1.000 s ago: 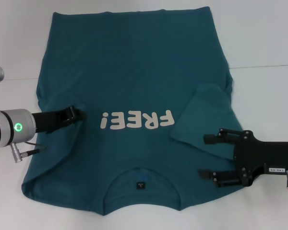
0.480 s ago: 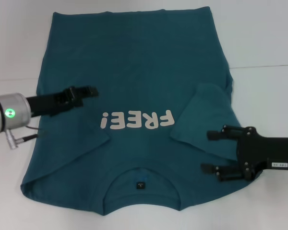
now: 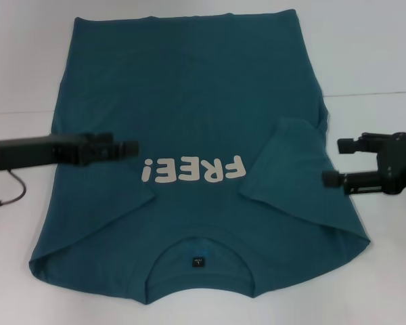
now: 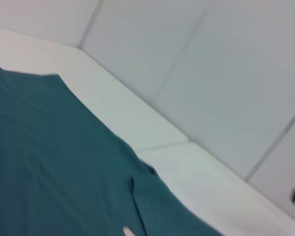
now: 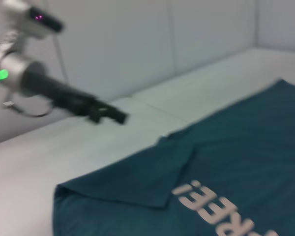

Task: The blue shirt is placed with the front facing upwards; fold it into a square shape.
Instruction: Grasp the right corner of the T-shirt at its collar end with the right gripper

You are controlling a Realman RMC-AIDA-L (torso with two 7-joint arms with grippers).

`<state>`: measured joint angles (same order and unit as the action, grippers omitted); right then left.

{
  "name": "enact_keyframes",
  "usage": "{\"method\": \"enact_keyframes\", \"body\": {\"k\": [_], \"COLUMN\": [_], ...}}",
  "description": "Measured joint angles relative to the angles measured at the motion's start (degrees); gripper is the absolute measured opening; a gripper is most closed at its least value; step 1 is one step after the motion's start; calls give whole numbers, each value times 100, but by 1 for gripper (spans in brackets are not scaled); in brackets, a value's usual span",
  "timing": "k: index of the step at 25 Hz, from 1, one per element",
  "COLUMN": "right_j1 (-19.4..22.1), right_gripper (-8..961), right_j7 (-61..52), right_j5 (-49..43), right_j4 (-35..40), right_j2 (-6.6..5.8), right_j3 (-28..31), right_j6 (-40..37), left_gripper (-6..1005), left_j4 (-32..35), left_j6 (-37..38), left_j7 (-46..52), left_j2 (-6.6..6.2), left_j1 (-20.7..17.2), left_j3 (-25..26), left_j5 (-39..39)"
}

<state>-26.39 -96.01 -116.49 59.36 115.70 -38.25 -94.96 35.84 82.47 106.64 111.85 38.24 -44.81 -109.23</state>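
Shirt (image 3: 189, 101) fabric lies under the left end effector (image 3: 125, 147), which hangs above the garment's left side, just beside the end of the white lettering (image 3: 193, 170); its fingers are spread apart, holding nothing. The right end effector (image 3: 338, 161) hovers off the shirt's right edge, by the folded-in right sleeve (image 3: 287, 166), with its two fingers spread apart and empty. The blue shirt is spread front-up over the middle of the white worktop (image 3: 372, 54), the collar and its small dark label (image 3: 199, 261) toward the near edge and the hem toward the far edge. Both sleeves are folded inward onto the body. The right wrist view shows the left arm's end effector (image 5: 108, 114) raised over the folded left sleeve (image 5: 137, 179).
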Motion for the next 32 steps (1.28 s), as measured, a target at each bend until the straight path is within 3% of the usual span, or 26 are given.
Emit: {"method": "enact_keyframes", "body": {"k": [3, 9, 14, 18, 20, 21, 26, 32], "right_j1": [-114, -403, -690, -728, -741, -741, -738, -684], "right_gripper": [923, 918, 916, 910, 906, 903, 892, 878], "right_j7": [-821, -2288, -3294, -3831, -4092, -4092, -4199, -4238], "right_j5": [-410, -1601, -2644, -2701, -2670, -2670, -2600, -2572], "right_j4": [246, 485, 288, -87, -642, -642, -1586, -1923], "right_j2": [-95, -132, -134, -221, -413, -413, -686, -699], "right_j3": [21, 46, 51, 74, 310, 310, 941, 1114], "right_j6": [89, 464, 663, 728, 799, 799, 902, 909], "left_gripper": [897, 921, 921, 921, 921, 921, 921, 921], "left_j4": [-9, -29, -8, -6, -8, -12, -20, -40], "left_j6": [122, -8, -62, -68, -68, -68, -44, 40], "left_j7": [-182, -67, -54, -38, -34, -33, -64, -88], "left_j2": [-38, -65, 14, 59, 67, 68, 56, 31], "left_j1": [-111, -315, -459, -442, -422, -415, -381, -366], "left_j3": [21, 134, 404, 670, 775, 813, 835, 661], "left_j5": [-180, -349, -324, -287, -284, -282, -294, -339]}}
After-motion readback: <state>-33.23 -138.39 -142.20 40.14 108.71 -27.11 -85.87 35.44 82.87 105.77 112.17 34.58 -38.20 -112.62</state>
